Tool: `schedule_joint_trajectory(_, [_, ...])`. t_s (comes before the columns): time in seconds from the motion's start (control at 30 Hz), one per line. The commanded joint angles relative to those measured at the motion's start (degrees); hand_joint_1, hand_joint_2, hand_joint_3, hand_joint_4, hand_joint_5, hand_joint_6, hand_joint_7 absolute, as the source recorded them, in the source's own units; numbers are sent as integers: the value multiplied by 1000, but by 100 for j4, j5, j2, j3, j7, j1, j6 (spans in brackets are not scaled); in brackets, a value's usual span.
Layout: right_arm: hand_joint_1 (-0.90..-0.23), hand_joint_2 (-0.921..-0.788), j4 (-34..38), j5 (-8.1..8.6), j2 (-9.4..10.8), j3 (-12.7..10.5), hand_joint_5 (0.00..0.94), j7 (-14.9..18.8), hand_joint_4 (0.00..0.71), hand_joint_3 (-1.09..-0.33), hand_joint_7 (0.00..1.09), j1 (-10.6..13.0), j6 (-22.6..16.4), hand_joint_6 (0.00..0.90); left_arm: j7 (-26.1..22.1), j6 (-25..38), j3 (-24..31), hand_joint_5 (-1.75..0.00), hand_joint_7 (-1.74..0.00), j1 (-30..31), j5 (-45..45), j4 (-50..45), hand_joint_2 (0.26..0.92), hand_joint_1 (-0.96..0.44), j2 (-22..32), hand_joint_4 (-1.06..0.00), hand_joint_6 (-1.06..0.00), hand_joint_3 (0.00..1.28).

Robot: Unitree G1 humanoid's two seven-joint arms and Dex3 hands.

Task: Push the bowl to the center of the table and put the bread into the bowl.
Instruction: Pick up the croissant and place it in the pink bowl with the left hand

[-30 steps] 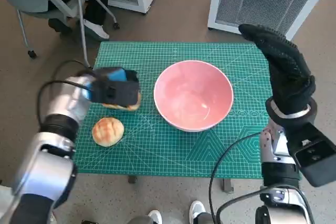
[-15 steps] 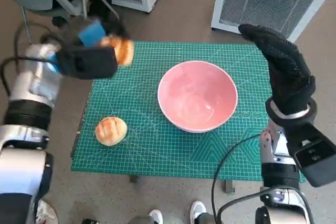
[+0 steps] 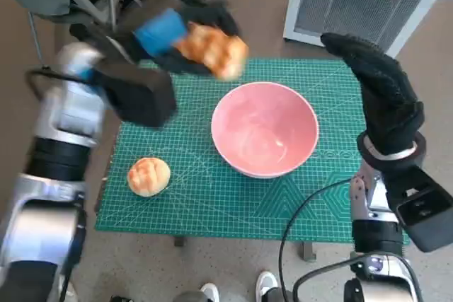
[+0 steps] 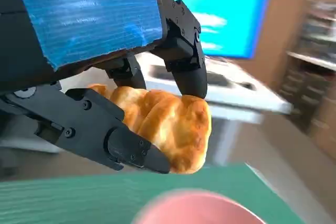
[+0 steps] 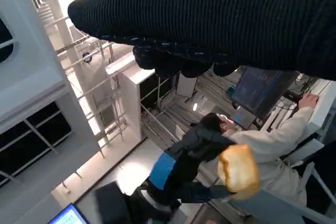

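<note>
My left hand (image 3: 166, 33) is lifted above the far left part of the bench (image 3: 205, 206), and my fingers (image 4: 131, 148) are closed around a golden bread roll (image 4: 168, 124). In the left wrist view one black finger lies under the roll and another presses on it from above, so the roll is pinched between them and hangs in the air. From my head view the roll sits just past the far left rim of the pink bowl (image 3: 265, 129), above the green mat and not touching it.

The bowl stands upright on the mat near the middle of the bench, a little toward the right edge, with nothing inside it. A second bread roll (image 3: 148, 176) lies on the mat near the front left corner, well apart from the bowl.

My right hand (image 3: 379, 90), in its black knitted glove, is raised over the right edge of the bench, beside the bowl and not touching it. Its fingers are stretched out and hold nothing.

In the right wrist view the glove runs across the picture, and below it I can see my left hand with its blue tape carrying the roll, and a person in a pale sleeve (image 5: 283, 135) beyond it.
</note>
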Motion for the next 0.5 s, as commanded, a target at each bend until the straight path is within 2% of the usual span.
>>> schedule_joint_trajectory(0.03, [-571, -921, 20, -93, -2, 30, 0, -44, 297, -720, 168, 109, -3, 294, 76, -86, -332, -1119, -1279, 115, 319, 183, 921, 1, -288, -635, -613, 98])
schedule_joint_trajectory(0.3, [-568, -921, -69, -48, -27, 38, 1, -48, 299, -719, 175, 184, 24, 290, 478, -186, -810, -1139, -1267, 37, 948, 794, 920, 1, -688, -672, -567, 101])
schedule_joint_trajectory(0.5, [-568, -921, -167, 2, -48, 27, 1, -51, 300, -720, 179, 240, 99, 287, 640, -263, -945, -1153, -1271, -29, 1100, 1270, 920, 1, -887, -650, -574, 108])
